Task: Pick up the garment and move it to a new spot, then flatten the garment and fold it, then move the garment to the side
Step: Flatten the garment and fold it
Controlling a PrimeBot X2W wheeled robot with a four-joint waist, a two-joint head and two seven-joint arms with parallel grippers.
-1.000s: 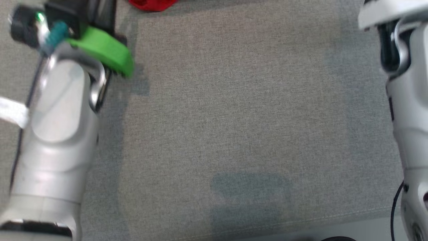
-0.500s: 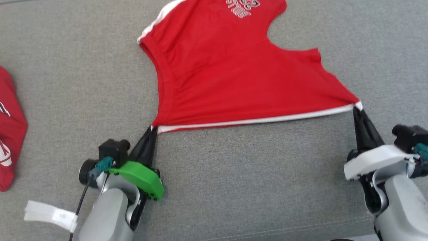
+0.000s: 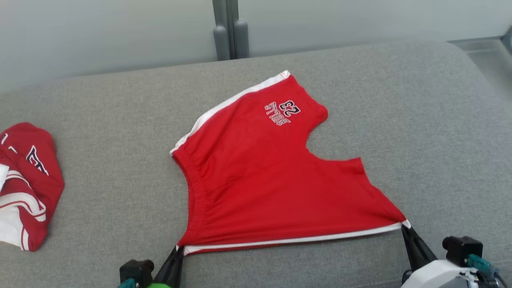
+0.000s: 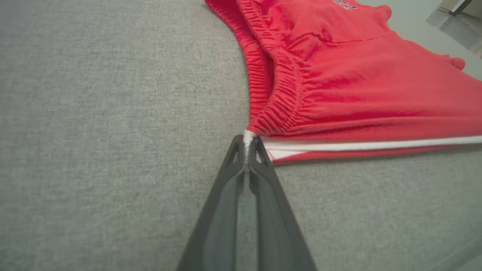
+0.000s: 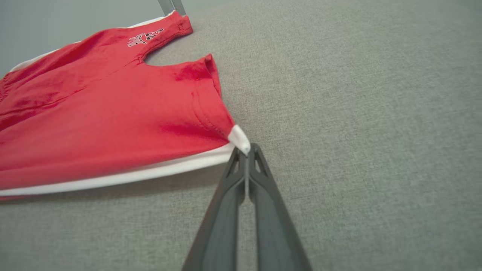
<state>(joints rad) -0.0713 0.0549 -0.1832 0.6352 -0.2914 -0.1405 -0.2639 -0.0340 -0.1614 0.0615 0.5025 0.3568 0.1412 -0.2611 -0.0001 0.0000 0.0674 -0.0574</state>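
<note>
Red shorts [image 3: 260,176] lie spread on grey sofa seat [image 3: 100,168], mid head view. Elastic waistband [image 4: 278,86] faces robot's left, leg hems face right/far, printed logo [image 3: 282,113] on far leg.

Left gripper [image 3: 178,249] is clenched on the near waistband corner, pinching the white tip where the side stripe [image 3: 296,241] starts. Right gripper [image 5: 246,149] is clenched on the other end of that stripe, at the near leg-hem corner. Both fingers pairs pressed tight, only a sliver of cloth btwn them.

Why held so: prob. gripping both ends of one side seam pulls that edge straight. Stripe runs taut btwn the 2 tips, and the rest of the fabric lays out w/ few wrinkles. Near edge looks a bit raised off seat (shadow under it), far part rests on it.

Looks like flatten stage; no fold made yet.

Second red garment [image 3: 28,180] bunched at far left, well apart, so no tangle risk.
</note>
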